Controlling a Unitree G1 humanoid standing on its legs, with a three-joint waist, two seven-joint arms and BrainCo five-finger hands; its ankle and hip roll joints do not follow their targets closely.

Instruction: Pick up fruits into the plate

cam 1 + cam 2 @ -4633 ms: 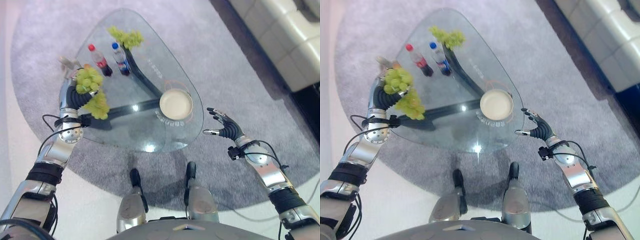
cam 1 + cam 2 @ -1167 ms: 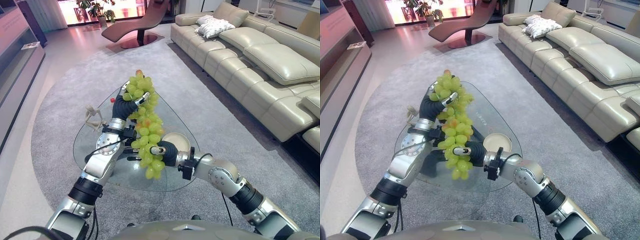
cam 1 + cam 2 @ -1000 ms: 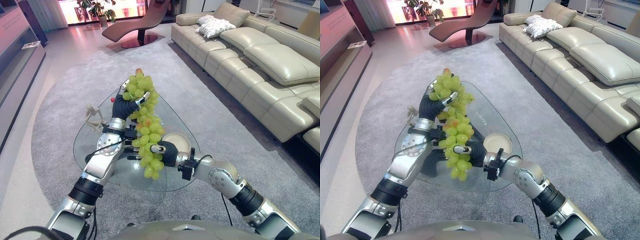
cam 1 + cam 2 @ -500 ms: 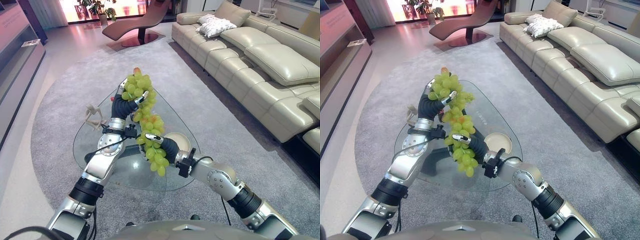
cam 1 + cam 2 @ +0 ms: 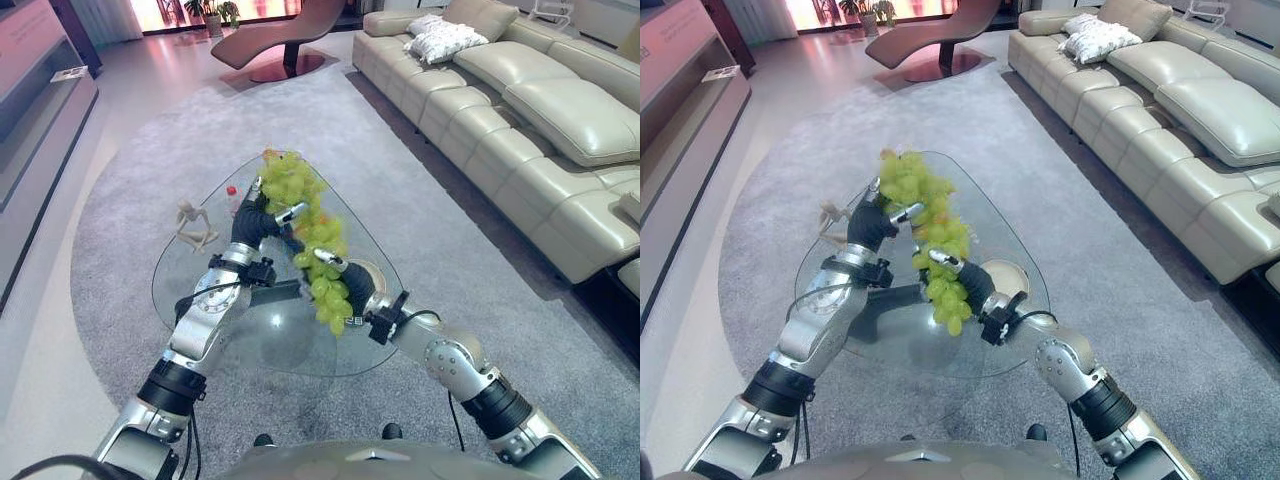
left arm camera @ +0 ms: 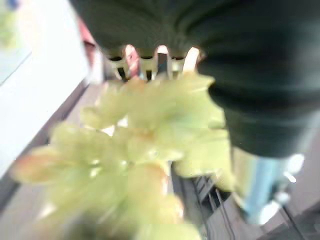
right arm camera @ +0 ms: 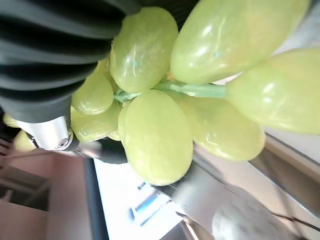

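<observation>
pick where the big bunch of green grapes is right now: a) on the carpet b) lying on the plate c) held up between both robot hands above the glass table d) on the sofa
c: the bunch of green grapes hangs between the left hand and right hand, above the glass table, beside the plate.

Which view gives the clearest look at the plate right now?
The right eye view: the plate sits on the glass table beside the right hand, its rim partly hidden by the wrist. The left eye view shows less of it behind the right hand. Neither wrist view shows it clearly.

plate (image 5: 372, 273) half behind right hand
</observation>
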